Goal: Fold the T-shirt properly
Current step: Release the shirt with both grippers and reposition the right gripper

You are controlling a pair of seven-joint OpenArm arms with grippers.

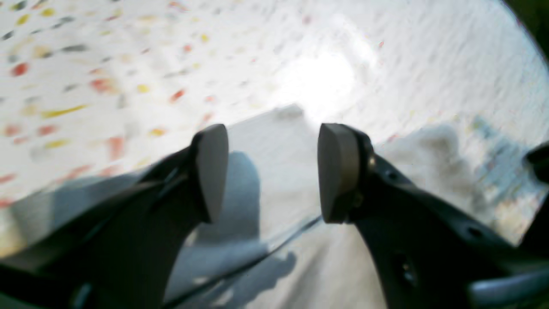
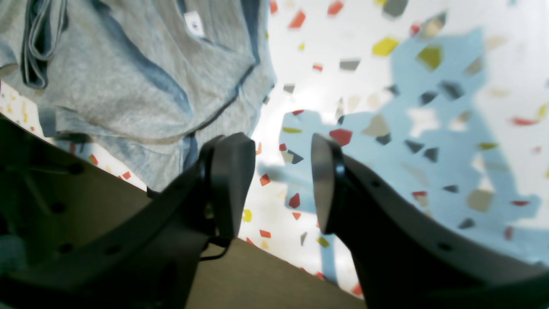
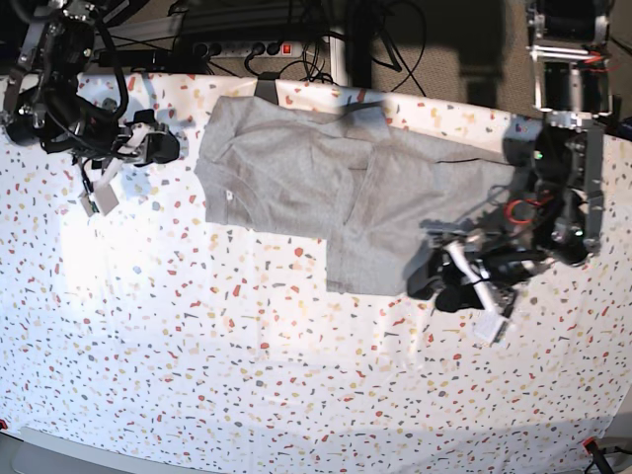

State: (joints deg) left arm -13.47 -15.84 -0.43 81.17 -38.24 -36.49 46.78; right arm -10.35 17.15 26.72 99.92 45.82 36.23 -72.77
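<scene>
Speckled tabletop [image 3: 247, 375] — T-shirt [image 3: 296, 178] rumpled; left tool [image 1: 272, 171] spread, apparently over hem; right tool [image 2: 283, 184] parted, empty.

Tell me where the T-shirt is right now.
In the base view the T-shirt lies crumpled on the far middle of the speckled table, between the right gripper and the left gripper.
</scene>
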